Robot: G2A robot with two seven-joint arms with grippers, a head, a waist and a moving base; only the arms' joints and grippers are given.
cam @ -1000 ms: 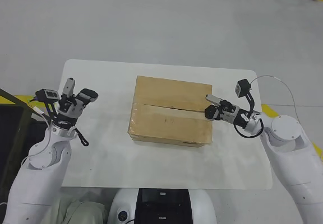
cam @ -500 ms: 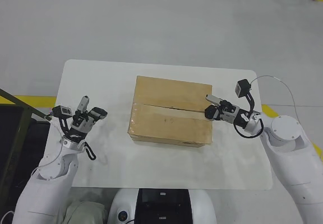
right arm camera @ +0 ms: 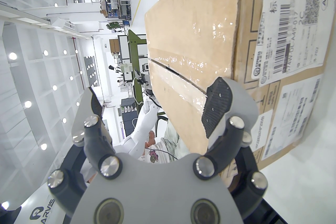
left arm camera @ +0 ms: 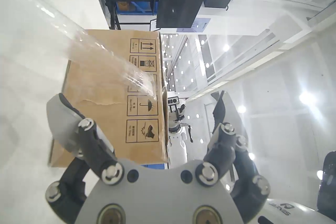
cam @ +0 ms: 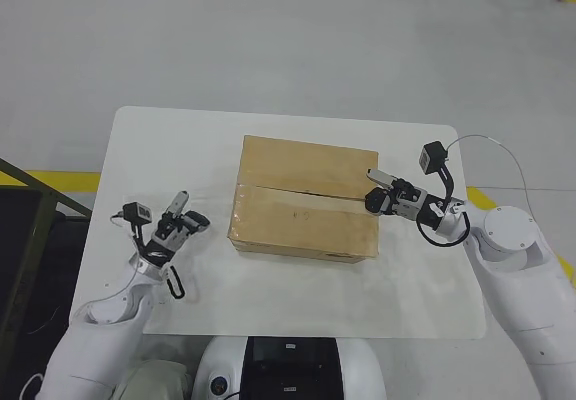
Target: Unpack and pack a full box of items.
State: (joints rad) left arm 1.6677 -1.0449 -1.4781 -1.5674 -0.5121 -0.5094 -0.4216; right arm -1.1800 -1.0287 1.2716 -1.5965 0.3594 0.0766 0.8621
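Currently: one closed box [cam: 306,197] on one white table [cam: 168,150].

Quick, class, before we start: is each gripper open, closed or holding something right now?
Left gripper: open, holding nothing, apart from the box.
Right gripper: open, holding nothing, at the box's top edge.

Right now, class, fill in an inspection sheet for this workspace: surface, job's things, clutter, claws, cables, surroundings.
Surface: white table, with the box near its middle.
Job's things: one cardboard box, flaps shut, seam running across the top.
Clutter: nothing seen.
Claws: left claw open, apart from the box; right claw open, at the box's edge by the seam.
Cables: thin wire arcs beside the right arm.
Surroundings: grey floor, yellow line.
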